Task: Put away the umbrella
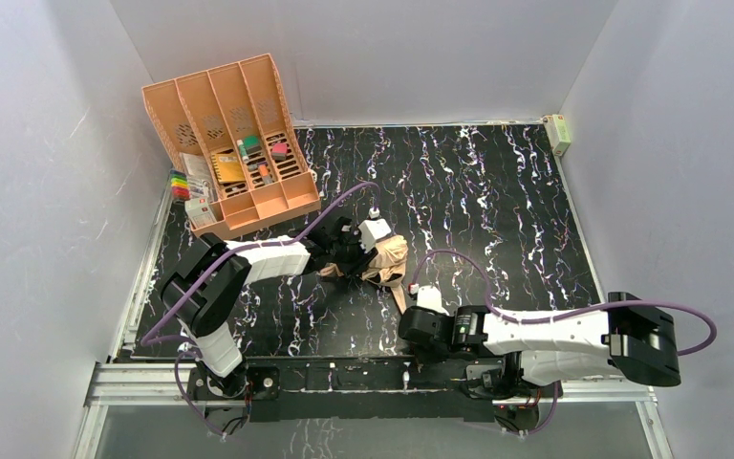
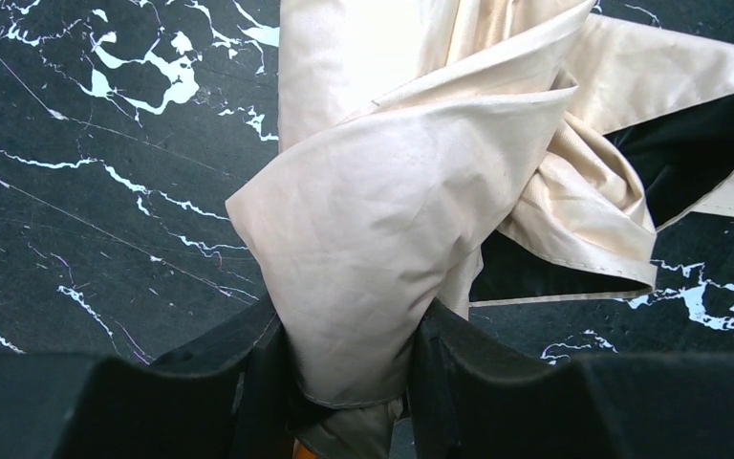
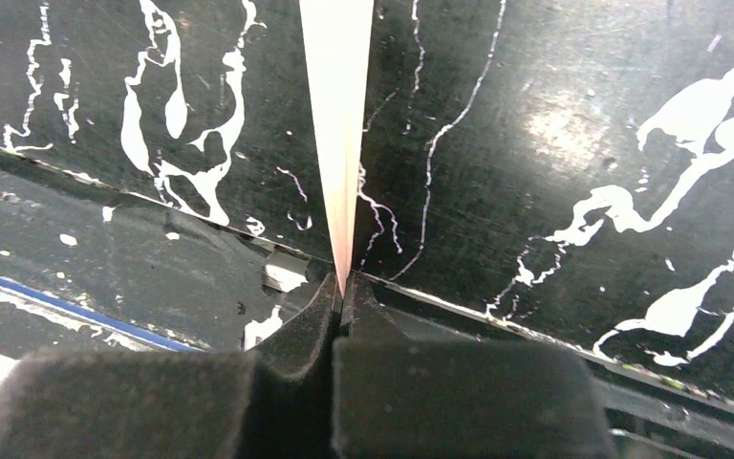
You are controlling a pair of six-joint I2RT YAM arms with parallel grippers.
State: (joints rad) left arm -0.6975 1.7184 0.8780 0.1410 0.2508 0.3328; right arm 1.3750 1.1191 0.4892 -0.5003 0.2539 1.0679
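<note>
**Two grips on one soft umbrella**

The left jaws are clamped on a bunched fold of the umbrella (image 2: 392, 220) canopy; the right jaws are pinched together on its thin strap (image 3: 336, 115), drawn taut. The bundle lies mid-way across the surface (image 1: 497, 191), well apart from the slotted organizer (image 1: 248, 86). It looks light, limp and slick; fabric may slide, so the stiff frame or handle seems the surer hold.
</note>
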